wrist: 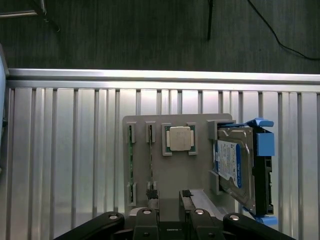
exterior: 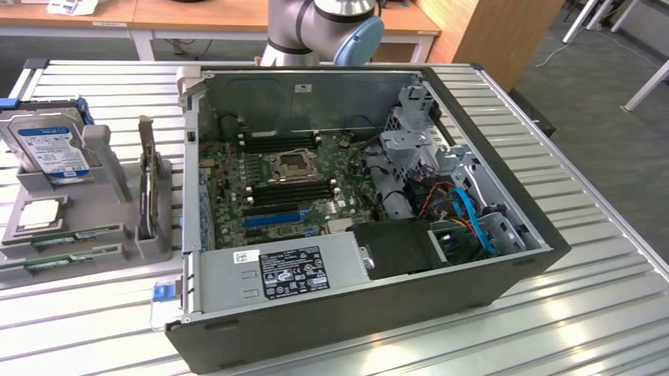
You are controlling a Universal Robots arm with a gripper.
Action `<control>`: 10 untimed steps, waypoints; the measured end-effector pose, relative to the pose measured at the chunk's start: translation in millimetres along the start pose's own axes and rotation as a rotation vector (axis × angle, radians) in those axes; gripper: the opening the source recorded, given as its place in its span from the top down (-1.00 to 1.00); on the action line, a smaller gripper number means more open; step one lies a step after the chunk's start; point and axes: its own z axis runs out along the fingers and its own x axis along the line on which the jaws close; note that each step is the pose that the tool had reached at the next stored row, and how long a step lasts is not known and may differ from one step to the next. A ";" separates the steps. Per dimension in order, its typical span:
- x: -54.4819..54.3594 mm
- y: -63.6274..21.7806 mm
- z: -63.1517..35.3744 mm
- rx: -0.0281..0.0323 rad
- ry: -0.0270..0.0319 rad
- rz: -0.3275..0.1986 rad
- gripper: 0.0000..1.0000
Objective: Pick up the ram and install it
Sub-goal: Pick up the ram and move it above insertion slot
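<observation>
Over tray [wrist: 175, 172] edge, gripper [wrist: 169, 196] apart, empty, beside ram [wrist: 151, 160]; ram stands edge-up in slot, presumably for pinching.

In the exterior view a slatted aluminium table [exterior: 606, 313] spreads from 3 o'clock round to 9 o'clock. Its ribs shine with glare from overhead light, strongest toward 5 o'clock. Behind it, at 11 to 12 o'clock, light wooden desks [exterior: 188, 12] stand on white frames [exterior: 141, 43]. A wooden cabinet side [exterior: 502, 31] rises at 1 o'clock. Grey carpet [exterior: 606, 117] lies at 2 o'clock, crossed by slanting white table legs [exterior: 646, 84]. In the wrist view the ribbed tabletop [wrist: 60, 150] ends at a bright edge rail [wrist: 150, 75]. Beyond the rail lies dark carpet [wrist: 125, 30] with black cables [wrist: 280, 40] trailing over it.
</observation>
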 end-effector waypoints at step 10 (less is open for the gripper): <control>0.1 0.0 0.1 0.0001 -0.0001 0.000 0.40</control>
